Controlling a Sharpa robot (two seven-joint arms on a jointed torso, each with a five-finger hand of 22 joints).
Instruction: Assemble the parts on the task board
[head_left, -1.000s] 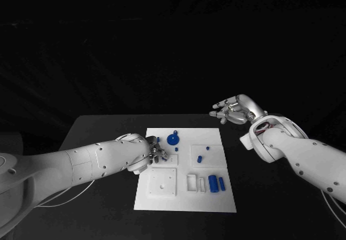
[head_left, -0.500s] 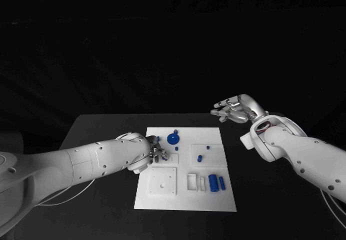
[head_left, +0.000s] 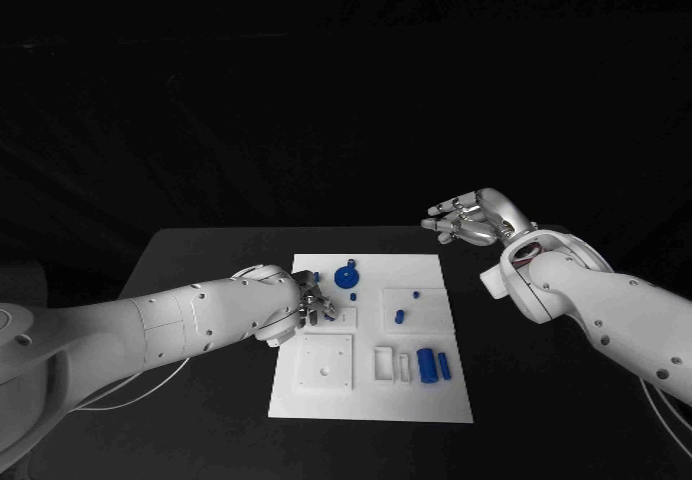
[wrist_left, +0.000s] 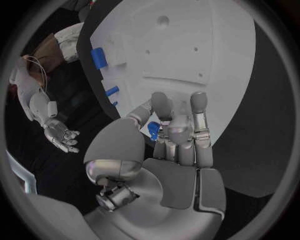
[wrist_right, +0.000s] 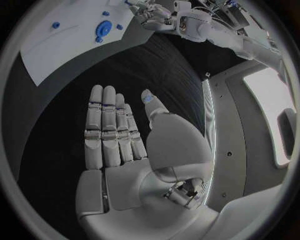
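Observation:
The white task board (head_left: 368, 395) lies in the middle of the black table. My left hand (head_left: 316, 305) hovers over the board's left middle and pinches a small blue part (wrist_left: 153, 130) between thumb and fingers. A blue round disc (head_left: 346, 277), small blue pegs (head_left: 400, 318) and a larger blue cylinder (head_left: 427, 365) lie on the board. My right hand (head_left: 467, 221) is raised beyond the board's far right corner. In the right wrist view this hand (wrist_right: 119, 137) is flat, fingers straight, holding nothing.
Square and slotted recesses (head_left: 326, 364) mark the near half of the board. Bare black table (head_left: 202, 270) lies on both sides of the board. The right wrist view shows the board (wrist_right: 62, 47) well away from the right hand.
My left hand has held still over the board with the small blue part between its fingers. The right arm has stayed still.

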